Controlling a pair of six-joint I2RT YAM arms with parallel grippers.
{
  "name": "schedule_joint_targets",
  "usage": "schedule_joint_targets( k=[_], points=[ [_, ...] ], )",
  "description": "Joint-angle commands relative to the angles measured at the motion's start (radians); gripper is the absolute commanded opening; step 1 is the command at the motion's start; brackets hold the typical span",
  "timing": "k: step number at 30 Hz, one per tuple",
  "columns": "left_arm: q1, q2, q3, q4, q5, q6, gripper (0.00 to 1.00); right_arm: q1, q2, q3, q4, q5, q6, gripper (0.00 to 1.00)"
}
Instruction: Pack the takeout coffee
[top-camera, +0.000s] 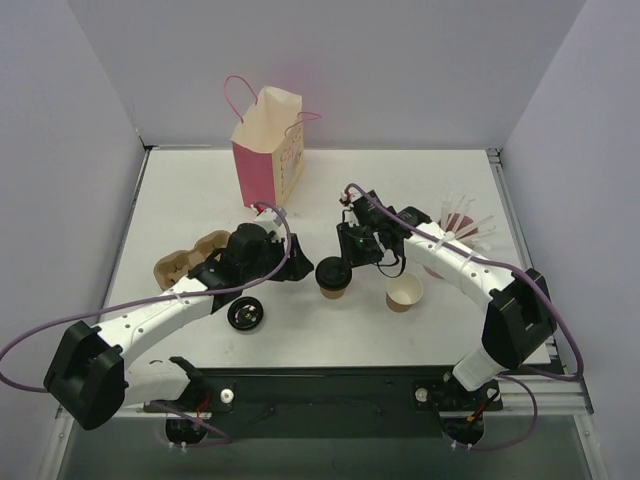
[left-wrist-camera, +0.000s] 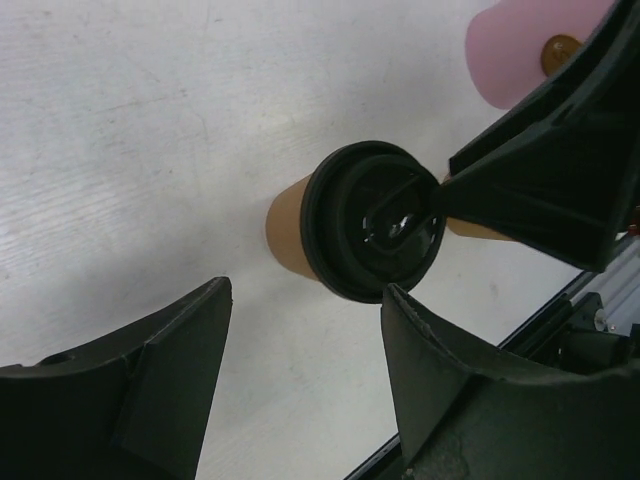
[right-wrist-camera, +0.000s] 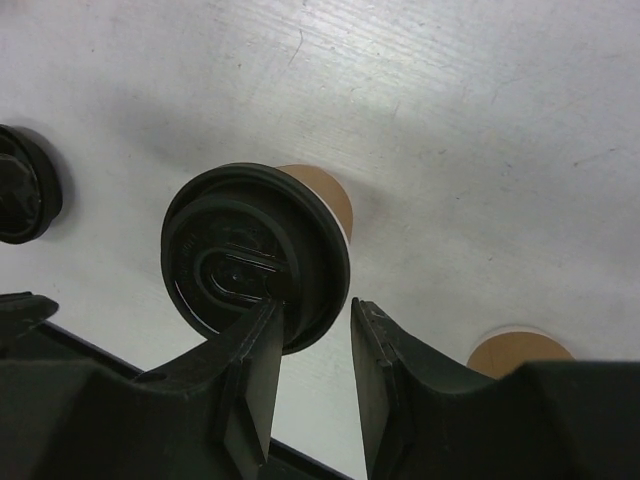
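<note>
The takeout coffee (top-camera: 333, 277), a brown kraft cup with a black lid, stands mid-table; it also shows in the left wrist view (left-wrist-camera: 375, 222) and the right wrist view (right-wrist-camera: 255, 255). My right gripper (top-camera: 352, 262) hangs over it with its jaws a little apart (right-wrist-camera: 312, 315). One finger (right-wrist-camera: 255, 350) rests on the lid's top and the other stands just outside the rim. My left gripper (top-camera: 298, 268) is open and empty just left of the cup (left-wrist-camera: 307, 288). The paper bag (top-camera: 266, 150) stands upright at the back.
A lidless brown cup (top-camera: 405, 293) stands right of the coffee and shows in the right wrist view (right-wrist-camera: 520, 350). A loose black lid (top-camera: 245, 314) lies front left. A cardboard cup carrier (top-camera: 185, 262) is on the left. White sticks (top-camera: 462, 222) stand in a pink holder at the right.
</note>
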Motion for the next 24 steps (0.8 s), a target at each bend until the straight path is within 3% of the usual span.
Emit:
schedule_joint_targets(
  k=[1,16,24],
  points=[
    [0.008,0.032,0.006,0.237,0.108,-0.016,0.71,-0.014,-0.008,-0.029,0.053,-0.082,-0.003,0.34],
    [0.004,0.213,-0.056,0.316,0.085,0.024,0.67,-0.063,-0.003,-0.207,0.194,-0.133,0.016,0.28],
    [-0.027,0.222,-0.095,0.253,-0.039,0.021,0.65,-0.065,-0.023,-0.313,0.276,-0.139,0.048,0.26]
  ],
)
